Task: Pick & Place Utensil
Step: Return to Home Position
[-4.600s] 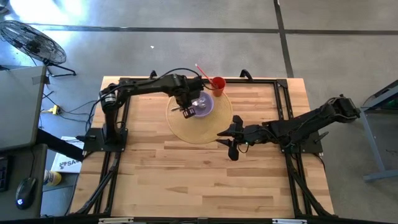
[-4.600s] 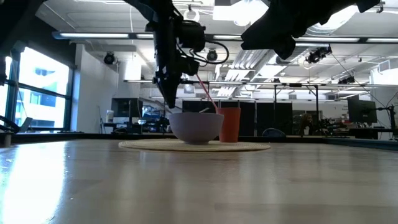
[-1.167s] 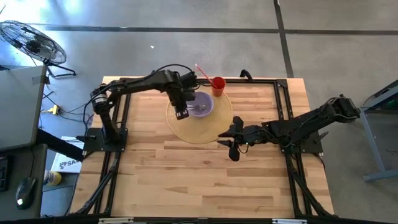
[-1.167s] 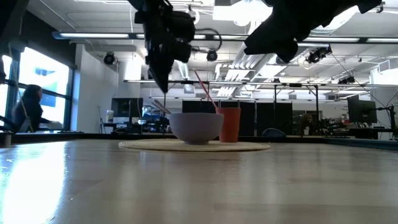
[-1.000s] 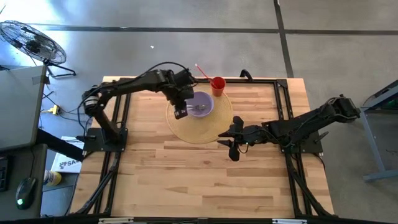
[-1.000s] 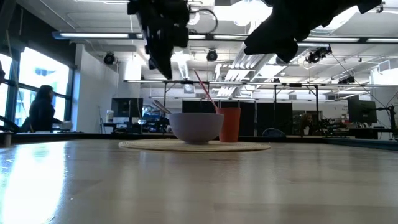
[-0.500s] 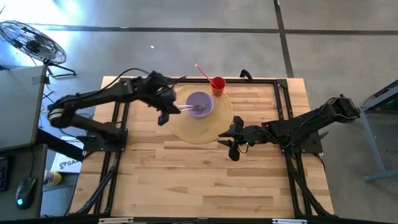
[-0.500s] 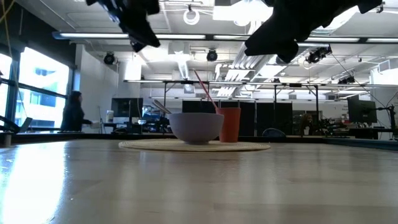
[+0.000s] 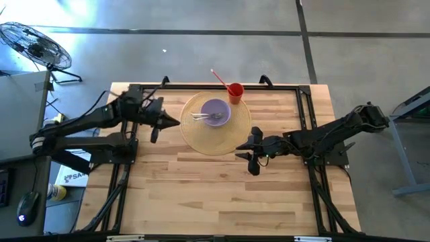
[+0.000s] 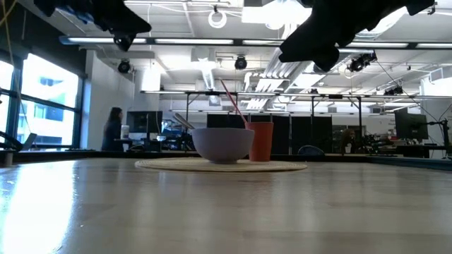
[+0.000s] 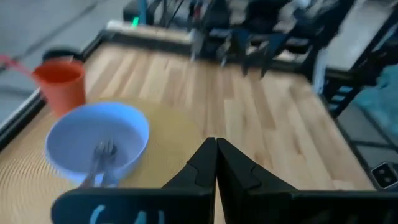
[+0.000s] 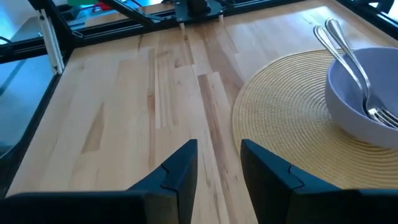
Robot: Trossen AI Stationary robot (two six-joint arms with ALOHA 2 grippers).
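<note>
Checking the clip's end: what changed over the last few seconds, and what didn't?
The left gripper has risen from over the bowl and pulled back to the left side of the table, shut and empty. The right gripper, the utensils in the bowl, the cup with its straw and the mat stayed put.

From straight overhead, one camera takes in the whole counter [image 9: 215, 195] and both arms. Another sits at counter level, looking across into the room behind. Two wrist cameras look close past the left fingers [image 11: 200, 167] and right fingers [image 12: 179, 167]. All four views share the purple bowl [image 9: 218, 106] on its round woven mat [image 9: 211, 140].
</note>
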